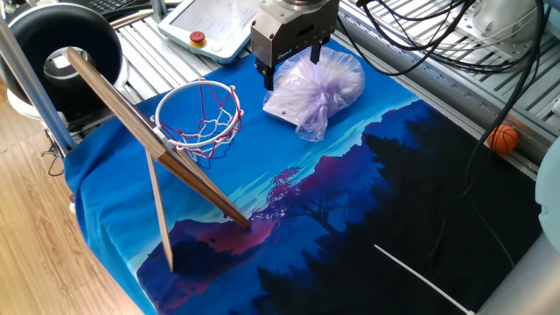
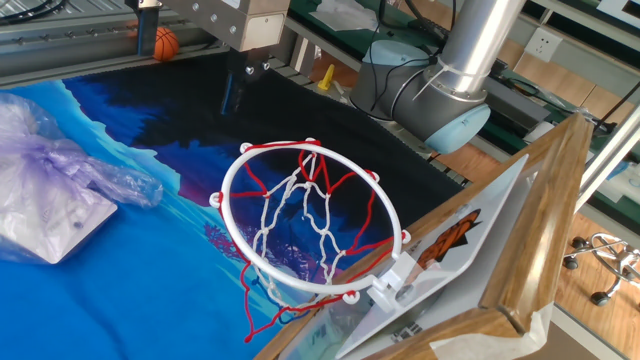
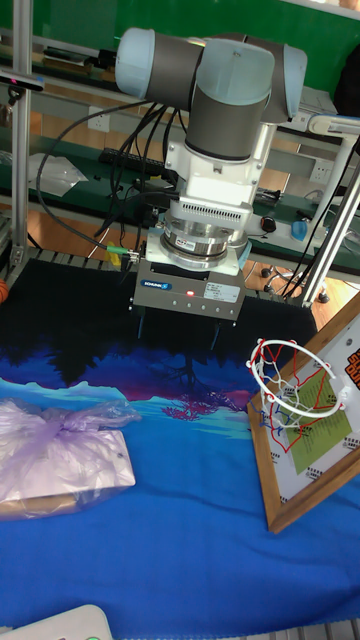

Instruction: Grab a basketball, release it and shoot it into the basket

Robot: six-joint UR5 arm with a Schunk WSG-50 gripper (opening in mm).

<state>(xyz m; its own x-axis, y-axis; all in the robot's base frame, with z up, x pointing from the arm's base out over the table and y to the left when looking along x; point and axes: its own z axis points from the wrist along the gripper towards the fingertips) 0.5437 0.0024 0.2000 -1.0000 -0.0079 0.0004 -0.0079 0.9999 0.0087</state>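
The basketball [image 1: 503, 138] is a tiny orange ball lying on the metal rail beyond the cloth's right edge; in the other fixed view the basketball [image 2: 166, 43] shows at the top left. The basket [image 1: 199, 116] has a white rim and red and white string net on a slanted wooden backboard [image 1: 149, 140], and is also seen close up as the basket [image 2: 310, 222] and as the basket [image 3: 292, 384]. My gripper [image 1: 291, 72] hangs open and empty above the cloth between the basket and a lilac bag, far from the ball. The gripper [image 3: 180, 334] shows its two thin fingers spread apart.
A translucent lilac plastic bag [image 1: 319, 87] lies on the blue cloth just right of the gripper. A big black tub [image 1: 66, 48] stands at the back left, a teach pendant [image 1: 210, 26] behind the gripper. Cables run along the right rail. The teach pendant [image 2: 440, 100] sits behind the hoop.
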